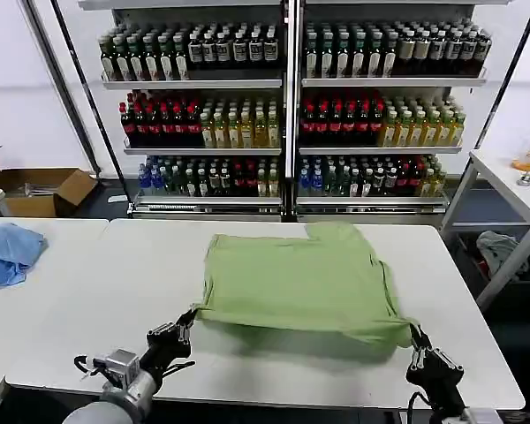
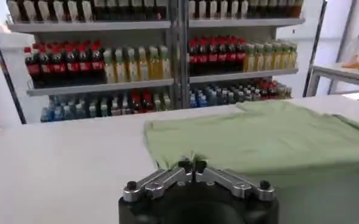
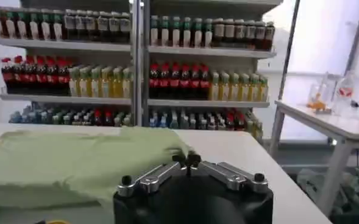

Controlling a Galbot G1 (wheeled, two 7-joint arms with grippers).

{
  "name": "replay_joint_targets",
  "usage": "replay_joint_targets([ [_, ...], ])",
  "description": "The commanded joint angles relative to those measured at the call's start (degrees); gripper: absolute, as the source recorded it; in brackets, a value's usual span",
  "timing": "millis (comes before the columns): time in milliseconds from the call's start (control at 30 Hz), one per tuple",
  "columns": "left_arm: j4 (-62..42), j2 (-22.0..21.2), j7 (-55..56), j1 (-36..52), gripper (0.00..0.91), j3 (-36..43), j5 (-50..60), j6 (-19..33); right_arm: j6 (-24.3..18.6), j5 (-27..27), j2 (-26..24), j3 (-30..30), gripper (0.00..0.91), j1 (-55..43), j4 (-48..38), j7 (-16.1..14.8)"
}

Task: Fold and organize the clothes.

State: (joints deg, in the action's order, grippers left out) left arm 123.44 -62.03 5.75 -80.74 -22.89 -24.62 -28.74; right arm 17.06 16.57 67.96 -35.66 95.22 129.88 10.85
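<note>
Shirt (image 1: 296, 283), the single light green one, is being held spread on the white tabletop (image 1: 115, 291), directly in front of the drinks shelving, its long axis running side to side. Its two near corners are being pinched, one by each hand: the left hand (image 1: 185, 329) is clenched on the near left corner and the right hand (image 1: 417, 346) on the near right corner, both equally close. The whole garment is lying beyond the two hands, toward the shelving, so any fold is judged to be carried that way.
</note>
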Motion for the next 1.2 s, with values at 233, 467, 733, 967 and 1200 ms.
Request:
replay_joint_targets([
  [233, -15.4, -1.7, 0.0, 14.4, 0.02, 6.4, 4.0, -0.7, 1.4, -0.7, -6.0, 5.8, 0.0, -18.3, -14.2, -0.6],
  [467, -18.2, -2.9, 1.8, 16.1, 0.131, 8.2, 5.1, 0.3, 1.6, -3.4, -5.4, 8.6, 0.0, -21.5, -19.2, -1.0],
  [733, -18.8, -3.6, 1.5, 16.8, 0.907, 8.9, 5.2, 0.5, 3.8, -5.8, -3.6, 10.0, 0.907, -22.3, -21.4, -1.1],
  [967, -17.5, -3.8, 2.0, 15.3, 0.907, 8.2, 5.4, 0.4, 3.5, -6.1, -2.5, 9.9, 0.907, -20.4, -19.5, -1.7],
  [1200, -13.1, -3.3, 3.6, 9.7, 0.907, 5.5, 5.5, 1.0, 2.8, -5.6, -0.9, 5.7, 0.907, -11.7, -12.8, -1.0],
])
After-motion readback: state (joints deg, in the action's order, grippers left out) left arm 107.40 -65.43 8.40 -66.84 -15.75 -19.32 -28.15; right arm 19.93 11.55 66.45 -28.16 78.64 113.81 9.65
